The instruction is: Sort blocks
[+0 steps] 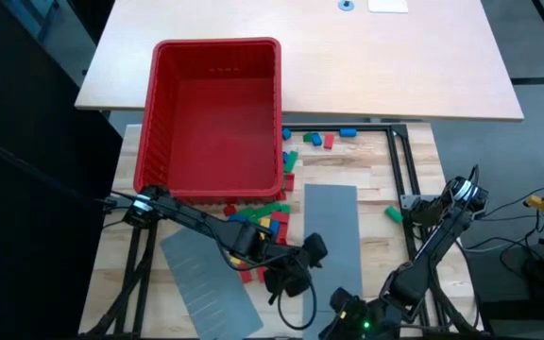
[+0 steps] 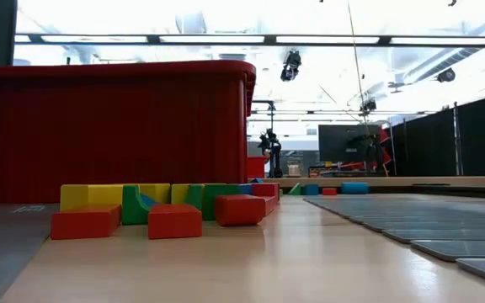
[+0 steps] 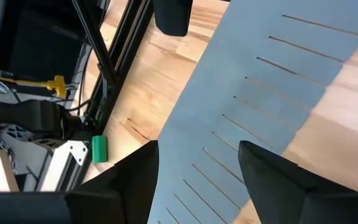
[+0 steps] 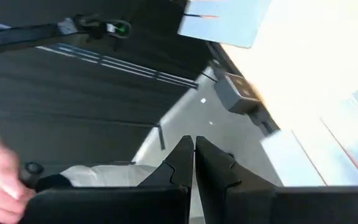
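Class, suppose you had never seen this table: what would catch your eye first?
The big red bin dominates the table's far left. Against its near wall lies a heap of red, green, blue and yellow blocks. Just in front, the left gripper, open, hovers by a grey slotted panel.

Both arms were black w/ thin tube links and chunky round joints. Left arm [image 1: 196, 222], lower left of high view, ended in a bulky black gripper [image 1: 296, 269] w/ thick wedge fingers [image 3: 123, 186], matte. Right arm [image 1: 437, 236], lower right, had a silver-ringed joint, black cable looped by it, green LED [image 1: 366, 327] at bottom edge. Right fingers [image 4: 182, 165] were narrow, dark.
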### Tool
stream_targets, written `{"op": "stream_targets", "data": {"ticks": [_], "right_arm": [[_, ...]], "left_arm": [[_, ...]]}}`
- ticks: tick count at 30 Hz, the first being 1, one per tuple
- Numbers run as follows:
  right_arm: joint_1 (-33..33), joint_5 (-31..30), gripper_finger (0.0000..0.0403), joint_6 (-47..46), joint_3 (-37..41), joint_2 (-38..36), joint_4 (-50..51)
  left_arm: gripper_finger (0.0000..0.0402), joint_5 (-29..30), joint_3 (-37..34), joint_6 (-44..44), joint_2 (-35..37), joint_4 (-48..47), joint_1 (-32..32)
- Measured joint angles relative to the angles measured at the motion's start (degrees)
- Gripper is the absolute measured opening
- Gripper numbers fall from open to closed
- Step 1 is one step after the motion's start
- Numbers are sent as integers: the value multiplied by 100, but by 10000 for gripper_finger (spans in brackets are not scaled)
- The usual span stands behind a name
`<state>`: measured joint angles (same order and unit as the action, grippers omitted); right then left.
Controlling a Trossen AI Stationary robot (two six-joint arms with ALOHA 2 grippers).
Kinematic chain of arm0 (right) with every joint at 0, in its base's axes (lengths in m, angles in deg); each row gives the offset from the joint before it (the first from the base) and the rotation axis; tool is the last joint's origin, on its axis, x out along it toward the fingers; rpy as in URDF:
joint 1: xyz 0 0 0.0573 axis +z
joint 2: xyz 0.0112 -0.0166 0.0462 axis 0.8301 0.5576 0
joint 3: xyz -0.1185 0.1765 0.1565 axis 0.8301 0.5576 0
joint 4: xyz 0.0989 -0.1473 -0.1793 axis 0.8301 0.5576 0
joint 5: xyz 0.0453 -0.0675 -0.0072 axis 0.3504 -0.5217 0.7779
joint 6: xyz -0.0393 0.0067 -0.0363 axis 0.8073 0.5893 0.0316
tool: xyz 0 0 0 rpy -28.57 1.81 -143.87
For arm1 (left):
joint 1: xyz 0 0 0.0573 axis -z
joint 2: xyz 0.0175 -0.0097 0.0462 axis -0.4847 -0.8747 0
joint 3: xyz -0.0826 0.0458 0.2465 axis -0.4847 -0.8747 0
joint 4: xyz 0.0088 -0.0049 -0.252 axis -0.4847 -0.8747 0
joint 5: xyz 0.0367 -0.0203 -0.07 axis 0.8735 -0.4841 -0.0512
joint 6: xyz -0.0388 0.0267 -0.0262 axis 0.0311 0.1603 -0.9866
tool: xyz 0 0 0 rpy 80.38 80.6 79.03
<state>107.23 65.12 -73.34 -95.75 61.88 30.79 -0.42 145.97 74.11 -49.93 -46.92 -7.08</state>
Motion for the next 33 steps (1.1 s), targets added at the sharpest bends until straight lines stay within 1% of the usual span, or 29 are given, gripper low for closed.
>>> {"op": "stream_targets", "data": {"ticks": [5,7,11,13,16,20,23,26,29,33], "right_arm": [[243,14,0,-908,57,0,1198],[406,17,0,-1397,161,0,1474],[774,-69,1,-2295,485,2,1353],[971,-175,10,-2744,647,2,1127],[1229,-254,39,-3332,872,2,654],[1440,-253,99,-3832,1138,15,166],[1500,-109,146,-3939,1221,17,145],[1501,242,182,-3948,1282,17,132],[1498,598,204,-3947,1356,27,108],[1498,769,215,-4067,1429,146,58]], "left_arm": [[205,-52,-127,-291,-2,-15,4],[207,-118,-191,-416,-2,-5,9],[211,-186,-381,-646,-2,124,32],[210,-238,-472,-720,-2,223,47],[205,-358,-517,-848,-2,300,55],[200,-368,-533,-936,-47,440,57],[199,-413,-537,-1012,-68,581,55],[198,-463,-537,-1206,-89,598,59],[198,-472,-539,-1293,-100,589,71],[198,-472,-539,-1405,-98,609,76]]}}
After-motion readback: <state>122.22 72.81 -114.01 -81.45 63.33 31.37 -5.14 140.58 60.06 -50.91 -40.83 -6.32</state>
